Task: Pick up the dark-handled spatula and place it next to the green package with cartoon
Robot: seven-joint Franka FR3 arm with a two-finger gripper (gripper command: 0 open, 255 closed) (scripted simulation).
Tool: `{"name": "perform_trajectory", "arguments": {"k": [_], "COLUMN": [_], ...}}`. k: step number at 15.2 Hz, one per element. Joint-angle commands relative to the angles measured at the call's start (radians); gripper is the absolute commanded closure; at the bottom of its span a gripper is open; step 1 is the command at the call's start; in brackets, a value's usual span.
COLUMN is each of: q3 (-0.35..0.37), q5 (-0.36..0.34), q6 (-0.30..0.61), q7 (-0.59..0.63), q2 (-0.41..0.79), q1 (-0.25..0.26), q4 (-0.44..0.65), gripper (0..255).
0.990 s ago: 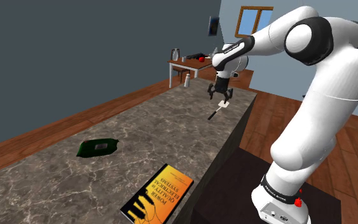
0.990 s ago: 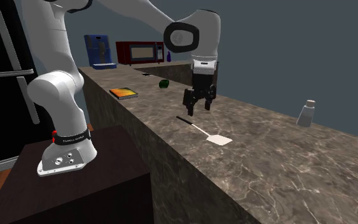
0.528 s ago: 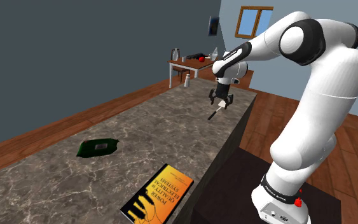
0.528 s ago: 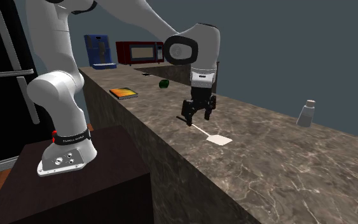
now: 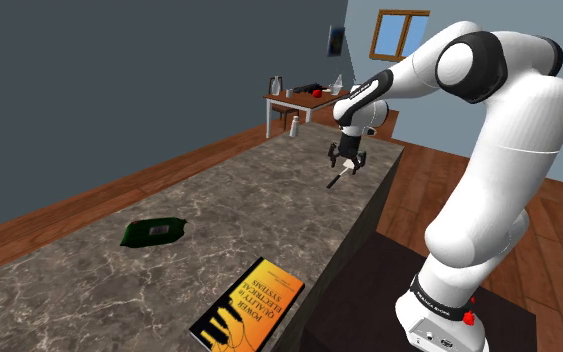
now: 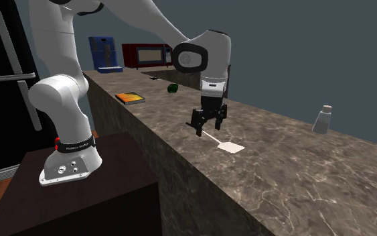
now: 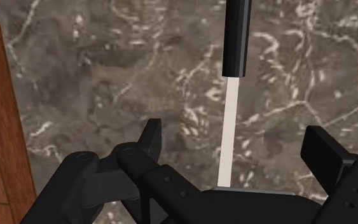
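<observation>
Shoulder view, L to R: green package (image 5: 154,232) lies on the marble counter (image 5: 259,190), w/ an orange book (image 5: 250,305) at its 4 o'clock. The spatula (image 5: 340,179) is far off at approx 2 o'clock, near the counter edge. In the last sec the gripper (image 5: 346,163) has dropped and now sits low over it. Wrist view: fingers (image 7: 151,137) spread wide either side of the pale shaft, dark handle at 12, nothing clasped. Approach looks prob. done; closing is next, then the long carry toward 8 o'clock.
</observation>
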Motion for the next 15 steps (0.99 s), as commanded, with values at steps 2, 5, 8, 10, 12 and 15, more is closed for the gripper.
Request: {"name": "perform_trajectory", "arguments": {"k": [2, 5, 8, 10, 12, 15], "q3": [0.000, 0.000, 0.000, 0.000, 0.000, -0.001], "q5": [0.000, 0.000, 0.000, 0.000, -0.003, -0.012], "q6": [0.000, 0.000, 0.000, 0.000, -0.012, -0.050], "q7": [0.000, 0.000, 0.000, 0.000, 0.003, 0.010], "q2": [0.000, 0.000, 0.000, 0.000, -0.008, -0.031], "q1": [0.000, 0.000, 0.000, 0.000, 0.000, 0.001], "q4": [0.000, 0.000, 0.000, 0.000, 0.005, 0.021], "gripper": [255, 255, 255, 255, 255, 255]}}
